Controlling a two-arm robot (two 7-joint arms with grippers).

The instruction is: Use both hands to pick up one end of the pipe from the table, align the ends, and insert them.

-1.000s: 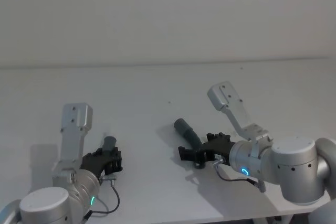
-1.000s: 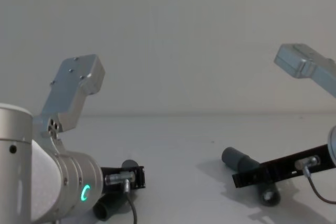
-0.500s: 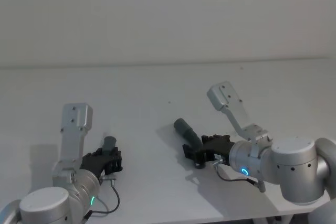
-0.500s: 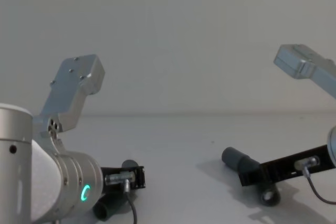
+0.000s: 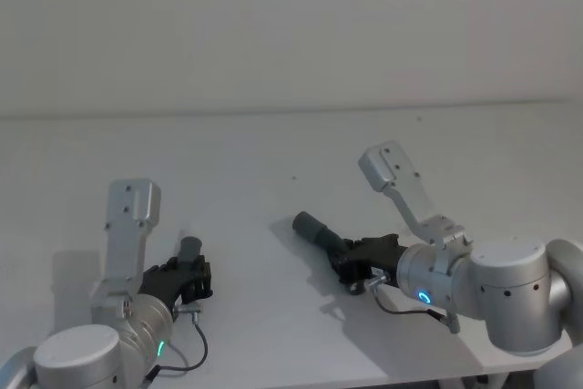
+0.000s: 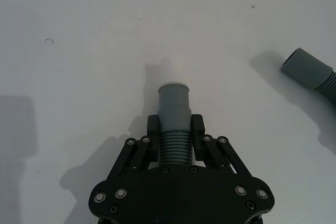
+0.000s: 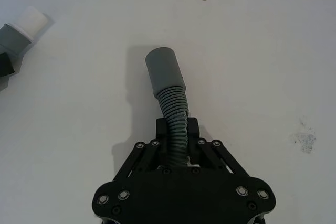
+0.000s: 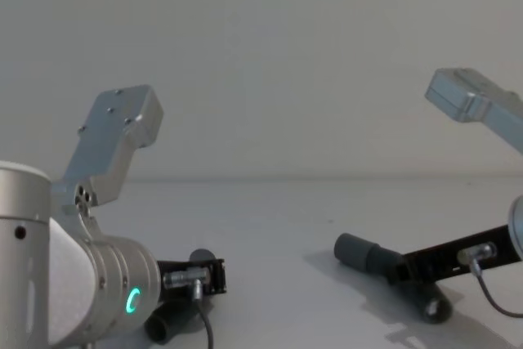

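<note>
Left end effector (image 6: 175, 129) is closed on the ribbed body of a short dark grey flexible hose piece (image 6: 173, 100) near the front-left corner of the matte white surface (image 5: 228, 161). Right end effector (image 7: 177, 128) grips a second ribbed grey hose piece (image 7: 164, 72) near the front edge, right of the middle. Its smooth grey cuff (image 5: 307, 225) points toward the left piece, well apart from it.
</note>
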